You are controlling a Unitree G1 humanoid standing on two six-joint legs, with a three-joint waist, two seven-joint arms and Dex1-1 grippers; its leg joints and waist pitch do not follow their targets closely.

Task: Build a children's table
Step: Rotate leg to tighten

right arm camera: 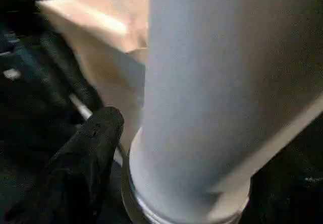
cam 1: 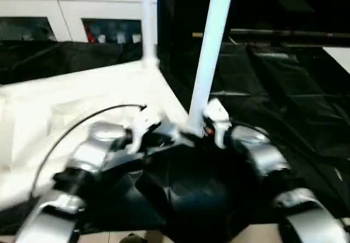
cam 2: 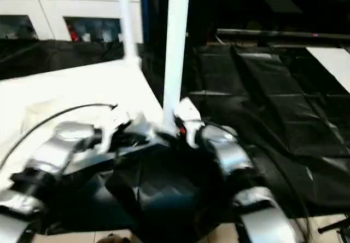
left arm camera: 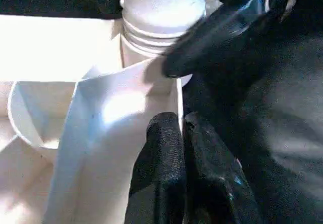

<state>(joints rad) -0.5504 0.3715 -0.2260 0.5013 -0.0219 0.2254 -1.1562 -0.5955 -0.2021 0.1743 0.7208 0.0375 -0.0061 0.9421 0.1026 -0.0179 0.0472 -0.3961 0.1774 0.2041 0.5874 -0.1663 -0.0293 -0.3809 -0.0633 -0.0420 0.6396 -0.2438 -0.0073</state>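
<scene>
White cabinet [cam 1: 65, 7] (glass doors), black sheeting [cam 1: 284, 90]

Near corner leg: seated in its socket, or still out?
Seated, at least partly: the near leg stands upright, its ribbed base sunk into the tabletop's corner socket. Full depth: cannot tell.

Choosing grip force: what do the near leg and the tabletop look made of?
Near leg: seemingly white plastic tube, smooth, slightly glossy, with moulded rings at its base. Tabletop: likely the same white plastic, thin moulded walls, soft sheen. Both probably slippery.

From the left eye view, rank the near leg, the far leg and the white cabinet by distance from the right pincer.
1. Near leg: right beside the right pincer, at the tabletop's near corner.
2. Far leg: upright at the far corner.
3. White cabinet: against the back, to the left.
</scene>
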